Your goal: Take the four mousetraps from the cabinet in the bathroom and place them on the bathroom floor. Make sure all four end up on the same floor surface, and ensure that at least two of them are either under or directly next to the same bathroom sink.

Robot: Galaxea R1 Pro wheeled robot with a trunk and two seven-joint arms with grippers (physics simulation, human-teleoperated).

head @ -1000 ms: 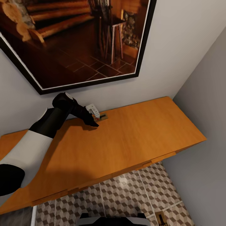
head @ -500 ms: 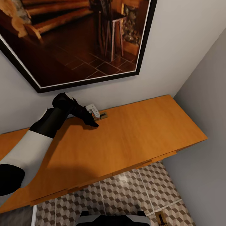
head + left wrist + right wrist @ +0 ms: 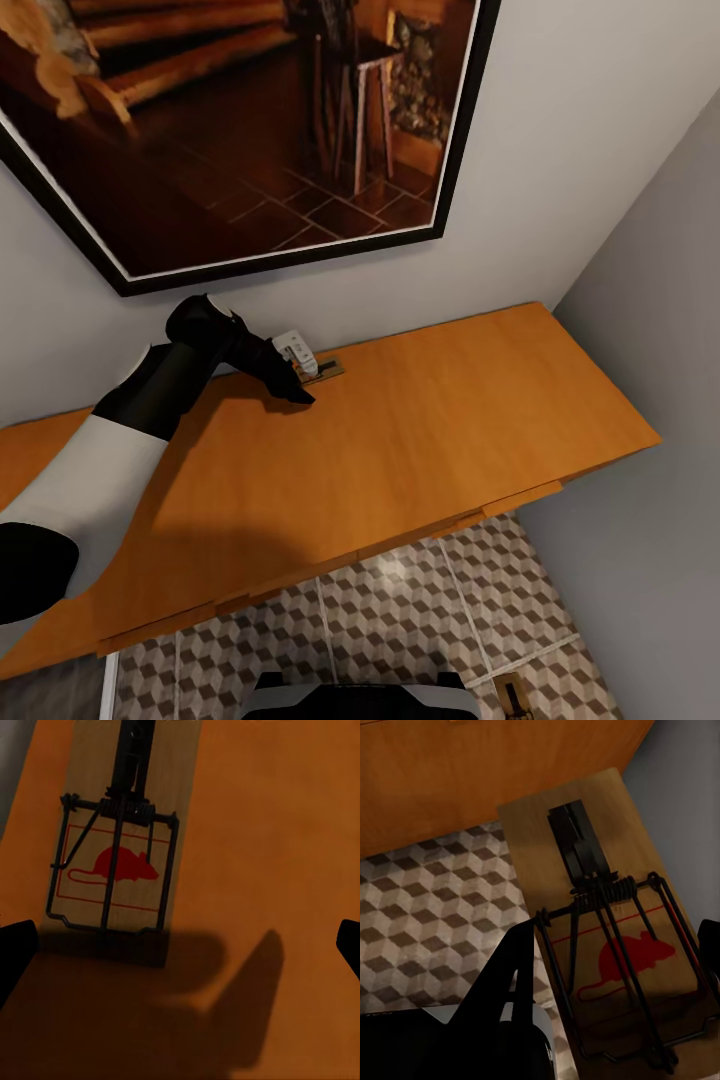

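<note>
One mousetrap (image 3: 325,371) lies flat near the back of the orange-brown cabinet (image 3: 430,420) top, close to the wall. My left gripper (image 3: 304,387) hovers just short of it. In the left wrist view the mousetrap (image 3: 112,870) with its red mouse print lies ahead of the left gripper (image 3: 180,945), whose fingers stand wide open at the picture's edges and hold nothing. My right gripper (image 3: 615,949) is shut on a second mousetrap (image 3: 615,945), held low above the cube-patterned bathroom floor (image 3: 427,915) beside the cabinet front (image 3: 495,772). The sink is out of view.
A large dark-framed picture (image 3: 250,130) hangs on the white wall above the cabinet. A grey side wall (image 3: 650,300) closes the corner on the right. Patterned floor (image 3: 400,620) shows below the cabinet's front edge, with my base (image 3: 350,700) in front of it.
The head view tilted slightly a second ago. Since then the left arm and the mousetrap on the cabinet have stayed still.
</note>
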